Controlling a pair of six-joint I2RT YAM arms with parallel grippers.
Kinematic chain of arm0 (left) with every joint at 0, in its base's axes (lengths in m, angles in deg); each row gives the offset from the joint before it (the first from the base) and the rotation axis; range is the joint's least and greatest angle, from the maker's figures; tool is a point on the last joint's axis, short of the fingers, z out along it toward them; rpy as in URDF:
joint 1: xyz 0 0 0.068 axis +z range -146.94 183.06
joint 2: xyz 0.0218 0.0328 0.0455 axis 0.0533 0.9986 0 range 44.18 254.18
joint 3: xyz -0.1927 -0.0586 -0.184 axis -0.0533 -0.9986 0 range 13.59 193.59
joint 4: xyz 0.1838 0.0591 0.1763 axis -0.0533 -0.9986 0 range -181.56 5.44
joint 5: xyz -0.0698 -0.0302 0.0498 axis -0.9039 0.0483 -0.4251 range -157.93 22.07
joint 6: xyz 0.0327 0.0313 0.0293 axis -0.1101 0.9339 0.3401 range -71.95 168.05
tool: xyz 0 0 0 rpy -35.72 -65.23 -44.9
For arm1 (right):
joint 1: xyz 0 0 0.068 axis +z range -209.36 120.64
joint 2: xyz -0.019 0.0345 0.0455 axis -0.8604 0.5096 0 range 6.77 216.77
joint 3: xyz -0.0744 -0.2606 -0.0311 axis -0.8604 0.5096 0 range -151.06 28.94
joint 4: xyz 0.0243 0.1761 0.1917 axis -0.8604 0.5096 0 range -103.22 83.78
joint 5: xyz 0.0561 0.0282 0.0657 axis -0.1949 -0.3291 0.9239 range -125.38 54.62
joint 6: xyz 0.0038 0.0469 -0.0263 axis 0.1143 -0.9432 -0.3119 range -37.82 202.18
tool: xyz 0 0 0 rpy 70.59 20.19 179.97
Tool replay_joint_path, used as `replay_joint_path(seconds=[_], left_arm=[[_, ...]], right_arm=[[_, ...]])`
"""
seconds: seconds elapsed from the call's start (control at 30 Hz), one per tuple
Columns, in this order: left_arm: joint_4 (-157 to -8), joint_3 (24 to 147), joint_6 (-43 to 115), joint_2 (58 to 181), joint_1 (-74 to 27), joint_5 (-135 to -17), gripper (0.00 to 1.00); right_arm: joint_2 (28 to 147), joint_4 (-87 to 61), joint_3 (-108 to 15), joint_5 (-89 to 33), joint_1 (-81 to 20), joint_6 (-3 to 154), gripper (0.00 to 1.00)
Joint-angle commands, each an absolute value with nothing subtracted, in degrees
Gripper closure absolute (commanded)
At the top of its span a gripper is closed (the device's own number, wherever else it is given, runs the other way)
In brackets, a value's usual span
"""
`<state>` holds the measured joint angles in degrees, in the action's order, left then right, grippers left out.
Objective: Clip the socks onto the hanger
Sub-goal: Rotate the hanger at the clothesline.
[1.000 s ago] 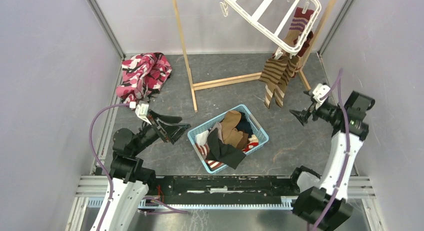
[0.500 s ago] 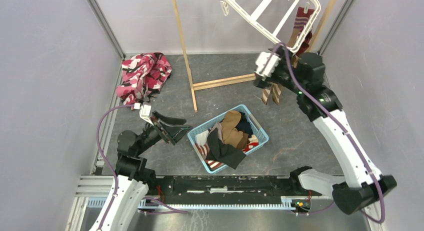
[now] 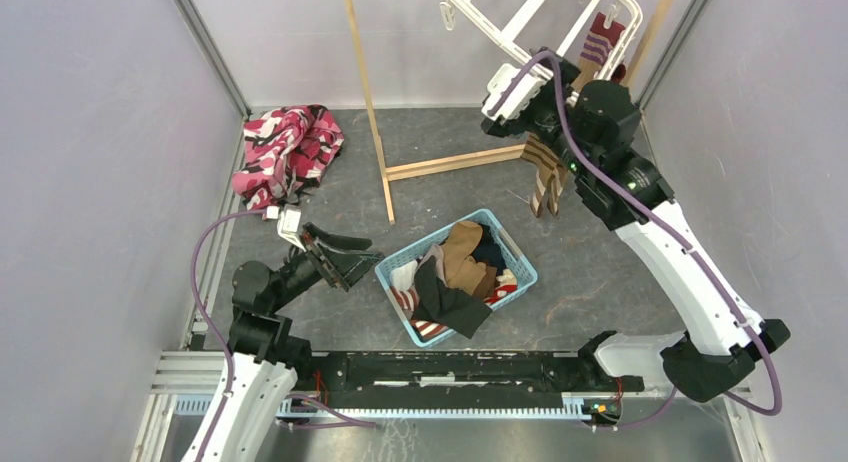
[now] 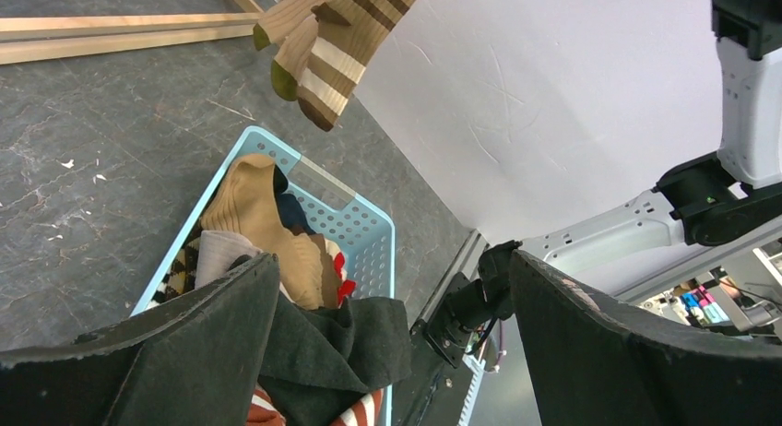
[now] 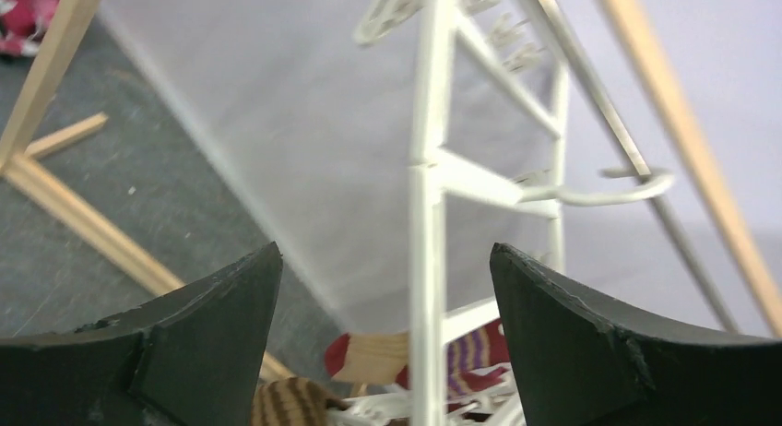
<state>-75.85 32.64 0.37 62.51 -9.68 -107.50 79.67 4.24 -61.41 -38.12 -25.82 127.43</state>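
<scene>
Grey mottled floor [image 3: 600,272] | lilac walls [image 3: 90,182] | wooden frame [image 3: 450,163], hanger [image 3: 497,36] at back

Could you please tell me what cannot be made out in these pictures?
- Top view: the hanger is cut off by the upper edge, so its clips cannot be counted.
- Top view: the right arm covers part of the hanging striped socks.
- Right wrist view: blur hides whether the right gripper touches the hanger.
- Top and left wrist views: the pile in the basket hides whatever lies underneath.

Dark grey tabletop [image 3: 600,272], blue mesh basket [image 3: 396,307], pink patterned cloth [image 3: 288,150], wooden stand [image 3: 450,163]
</scene>
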Motion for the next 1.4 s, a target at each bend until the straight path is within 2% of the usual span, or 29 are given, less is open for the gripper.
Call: replay_joint_path(seconds=[0.0, 0.1, 0.3, 0.53, 0.67, 0.73, 0.8, 1.1, 1.37], left_arm=[[-74.6, 34.7, 0.2, 63.2, -9.7, -107.9, 0.00], [-73.7, 34.2, -0.2, 63.9, -9.7, -108.1, 0.00], [-73.5, 33.6, -0.7, 63.3, -9.7, -108.3, 0.00], [-73.6, 33.4, -0.7, 63.4, -9.7, -108.5, 0.00], [-73.2, 33.9, -0.6, 64.1, -9.7, -108.5, 0.00], [-72.7, 34.1, -0.8, 64.5, -9.7, -108.8, 0.00], [-72.1, 34.5, -1.0, 64.9, -9.7, -108.9, 0.00], [-63.3, 36.2, -4.6, 70.4, -10.3, -109.6, 0.03], [-57.8, 46.1, 5.7, 81.7, -17.5, -101.5, 0.06]], right_arm=[[81.7, 2.4, -68.2, -41.6, -25.6, 127.5, 0.11], [87.1, 4.2, -73.6, -44.0, -25.5, 128.8, 0.11], [93.0, 1.3, -76.5, -49.0, -25.6, 131.8, 0.14], [93.2, -2.4, -73.0, -54.0, -25.7, 135.6, 0.21], [90.7, -5.0, -68.1, -55.7, -26.6, 137.6, 0.34], [89.8, -5.2, -67.0, -55.4, -27.8, 137.6, 0.46], [88.8, -4.8, -65.8, -54.1, -29.6, 137.4, 0.57], [81.8, -5.2, -58.3, -43.4, -37.0, 141.7, 0.77], [78.2, -2.3, -55.6, -27.6, -45.4, 149.4, 0.78]])
